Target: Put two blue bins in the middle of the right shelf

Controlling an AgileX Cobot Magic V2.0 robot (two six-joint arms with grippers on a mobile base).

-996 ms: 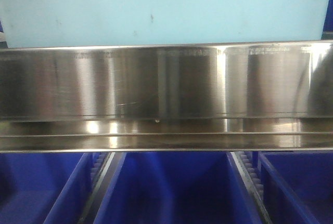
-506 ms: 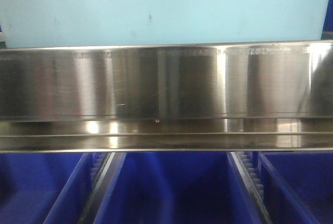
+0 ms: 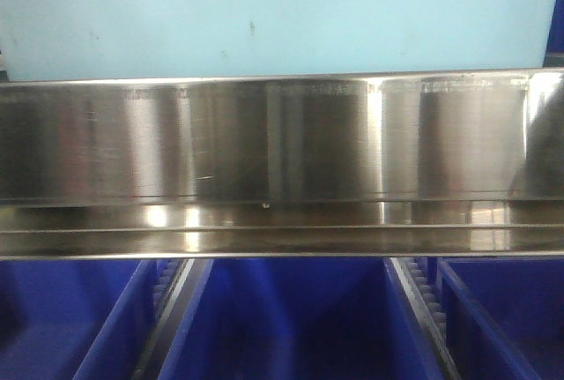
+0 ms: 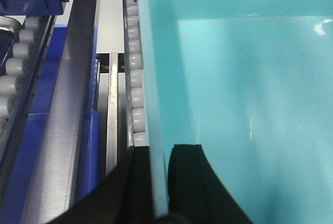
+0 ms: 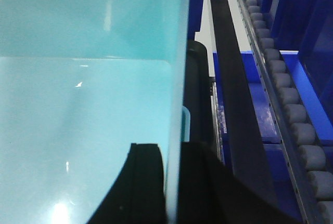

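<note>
One pale cyan blue bin (image 3: 282, 14) fills the top of the front view, its lower part hidden behind the tall steel lip of the right shelf middle (image 3: 282, 137). In the left wrist view my left gripper (image 4: 160, 154) is shut on the bin's left wall, one black finger outside and one inside the bin (image 4: 234, 78). My right gripper (image 5: 171, 151) is shut on the right wall of the same bin (image 5: 78, 78) in the same way.
Under the steel lip stand three dark royal-blue bins (image 3: 291, 318), (image 3: 62, 318), (image 3: 511, 318) with roller tracks between them. Grey roller rails run beside the pale bin on the left (image 4: 136, 78) and further off on the right (image 5: 283, 94).
The pale bin has shifted only very slightly; a small dark speck on its front wall has drifted a little left. Both grippers keep their hold.
</note>
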